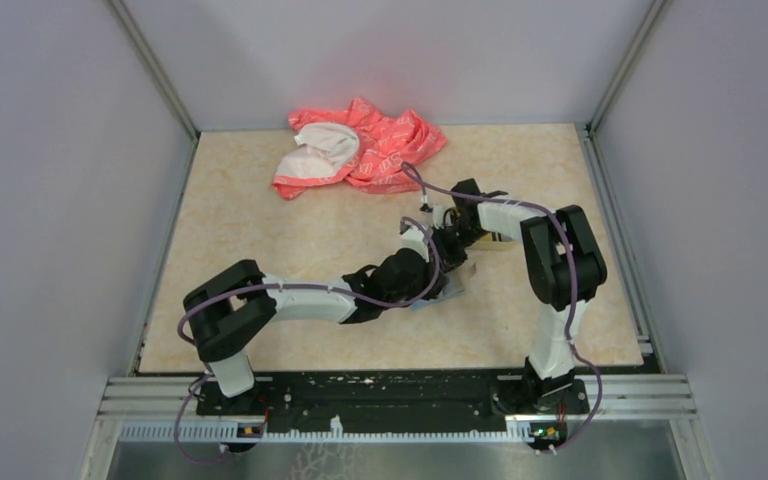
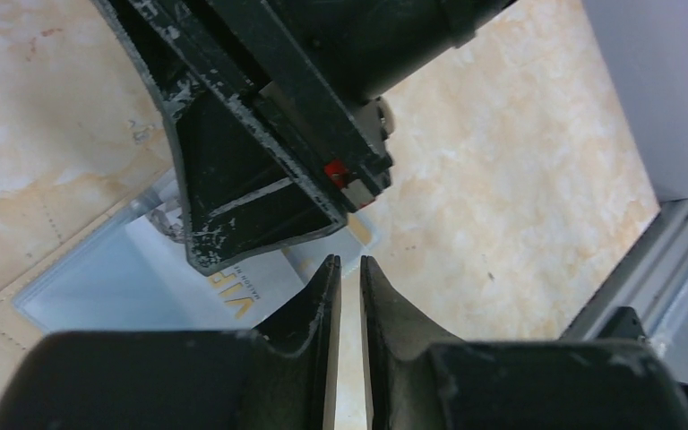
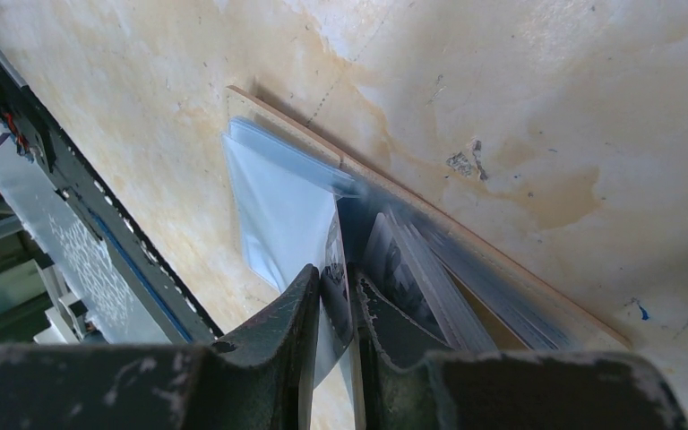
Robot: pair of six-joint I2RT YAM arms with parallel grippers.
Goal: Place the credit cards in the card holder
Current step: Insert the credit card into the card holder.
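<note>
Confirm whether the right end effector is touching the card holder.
Touching. The right wrist view shows the right end effector closed on one light-blue leaf of the card holder, pinched between its two fingers.

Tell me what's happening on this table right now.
Both arms meet over the open card holder. The right gripper pinches one of its clear sleeves, which are fanned apart. The left gripper hovers beside it, jaws almost closed on nothing visible. A card marked VIP shows in the holder. A pink cloth lies at the far edge.

Sleeves of the card holder [image 3: 278, 206] look glossy clear plastic; table [image 3: 520, 81] matt, perhaps laminate.
</note>
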